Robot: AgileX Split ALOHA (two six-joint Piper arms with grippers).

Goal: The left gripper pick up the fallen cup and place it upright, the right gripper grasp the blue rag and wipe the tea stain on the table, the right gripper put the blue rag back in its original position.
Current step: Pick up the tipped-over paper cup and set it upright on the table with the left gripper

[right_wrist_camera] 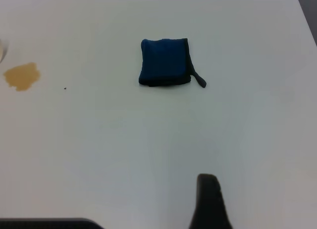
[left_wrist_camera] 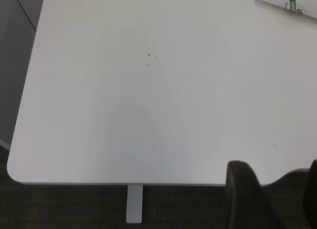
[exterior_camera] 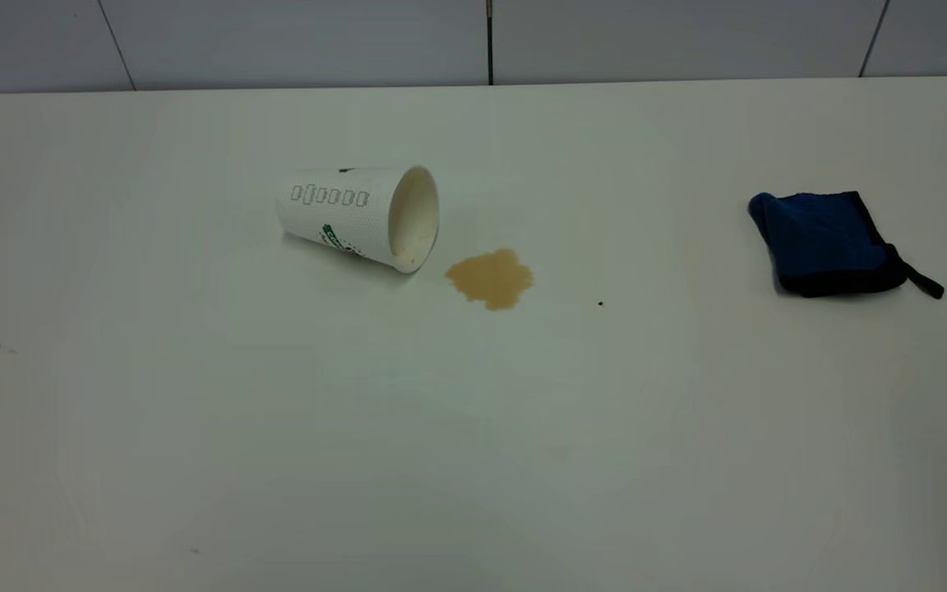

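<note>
Here the left gripper (left_wrist_camera: 272, 197) shows only in its own wrist view, as two dark fingers (left_wrist_camera: 245, 194) with a gap between them, standing apart and holding nothing, above the edge of the table (left_wrist_camera: 124, 115). The right gripper shows two dark fingers (right_wrist_camera: 210, 201) in its wrist view, standing well apart; it hangs over bare tabletop, well short of the blue rag (right_wrist_camera: 165, 62).

Neither arm appears in the exterior view. There the cup (exterior_camera: 358, 215) lies on its side on the table (exterior_camera: 473, 427), left of the middle, its open mouth turned toward the right. The inside looks cream-coloured and holds no liquid that I can see. Just beside the mouth, apart from the rim, the tea stain (exterior_camera: 490, 279) sits as a light-brown blotch. A tiny dark speck (exterior_camera: 600, 303) lies a little to its right. The blue rag (exterior_camera: 827, 243) rests folded far to the right, its short strap pointing toward the table's right edge.
</note>
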